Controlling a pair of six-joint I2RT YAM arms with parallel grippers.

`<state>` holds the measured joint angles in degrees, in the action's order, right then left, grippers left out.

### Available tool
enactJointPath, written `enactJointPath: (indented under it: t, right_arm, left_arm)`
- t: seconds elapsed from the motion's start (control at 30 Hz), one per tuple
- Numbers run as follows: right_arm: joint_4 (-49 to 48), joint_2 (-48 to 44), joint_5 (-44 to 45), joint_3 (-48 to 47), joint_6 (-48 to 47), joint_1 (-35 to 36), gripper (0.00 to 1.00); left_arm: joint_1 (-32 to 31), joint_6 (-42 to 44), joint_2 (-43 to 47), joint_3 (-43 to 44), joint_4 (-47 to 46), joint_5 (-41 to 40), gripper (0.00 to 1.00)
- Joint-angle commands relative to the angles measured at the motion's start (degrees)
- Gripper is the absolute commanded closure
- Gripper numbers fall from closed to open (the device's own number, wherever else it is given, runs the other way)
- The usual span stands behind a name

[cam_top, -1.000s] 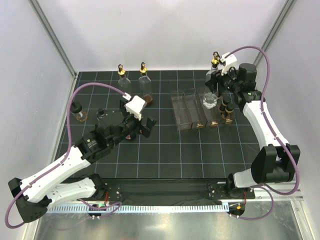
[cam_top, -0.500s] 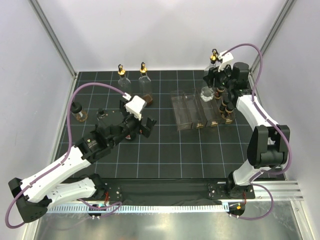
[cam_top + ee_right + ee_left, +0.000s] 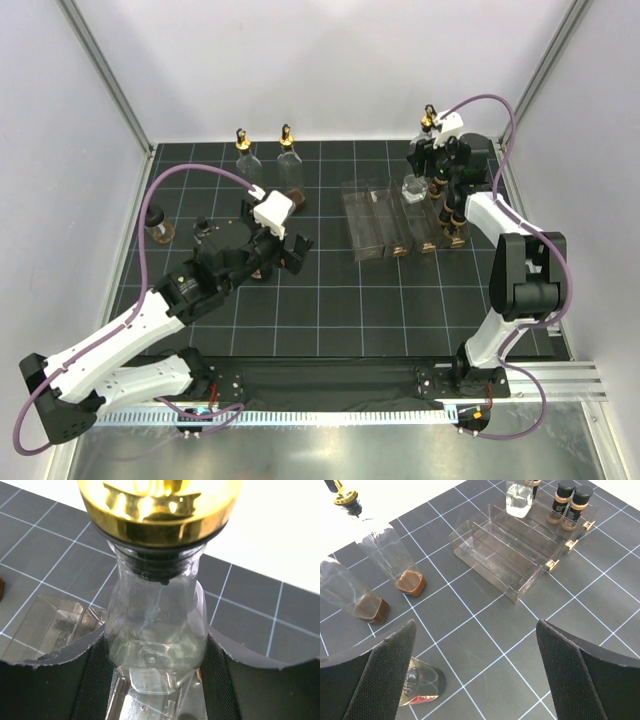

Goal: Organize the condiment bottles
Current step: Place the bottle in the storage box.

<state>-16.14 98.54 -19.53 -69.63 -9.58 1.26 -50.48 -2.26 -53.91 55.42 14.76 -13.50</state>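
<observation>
1. The right pincer [image 3: 155, 645] is clamped on the body of a tall clear bottle with a gold pourer top [image 3: 156, 510]. Its black padded fingers [image 3: 92, 680] press the bottle from both sides, just below the neck.
2. The held bottle stands upright over the far end of the clear plastic divided rack [image 3: 380, 225], on the right half of the black gridded desk [image 3: 400, 300]. Whether its base rests on the rack floor cannot be told, nor exactly which lane it occupies.
3. Small brown bottles with black caps [image 3: 572, 502] stand upright in a row along the rack's right-hand lane, just beside the held bottle.
4. The left pincer [image 3: 476, 630] is spread wide and holds nothing. It hangs above the desk left of centre, facing the rack and well apart from it.
5. A short clear bottle with red at its base [image 3: 425, 682] stands on the desk under the left pincer, partly hidden behind one finger; its cap is not visible.
6. Two tall clear bottles with brown liquid at the bottom [image 3: 411, 580], also gold-topped, stand side by side near the desk's far edge, left of the rack and apart from it.
7. A dark-capped bottle with brownish contents [image 3: 155, 224] stands alone near the desk's left edge.
</observation>
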Motion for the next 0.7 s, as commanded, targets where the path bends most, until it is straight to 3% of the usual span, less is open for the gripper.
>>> enactJointPath:
  t: [0.0,0.33,0.53,0.67]
  right_arm:
    - [-12.9,-0.4,0.9,0.1,1.7,0.0,0.96]
    - [-18.1,2.4,3.2,3.3,1.5,0.5,0.95]
    - [-19.5,1.8,2.7,6.0,1.3,0.5,0.82]
    - [-19.7,0.6,2.2,8.1,1.1,0.7,0.59]
  left_arm:
    - [0.4,1.0,-0.3,0.0,-2.8,0.1,0.00]
    - [0.6,0.9,-1.1,-0.1,-2.8,0.4,0.00]
    - [0.7,0.9,-1.2,0.0,-2.9,0.7,0.00]
    - [0.7,0.9,-1.1,0.0,-2.8,0.8,0.00]
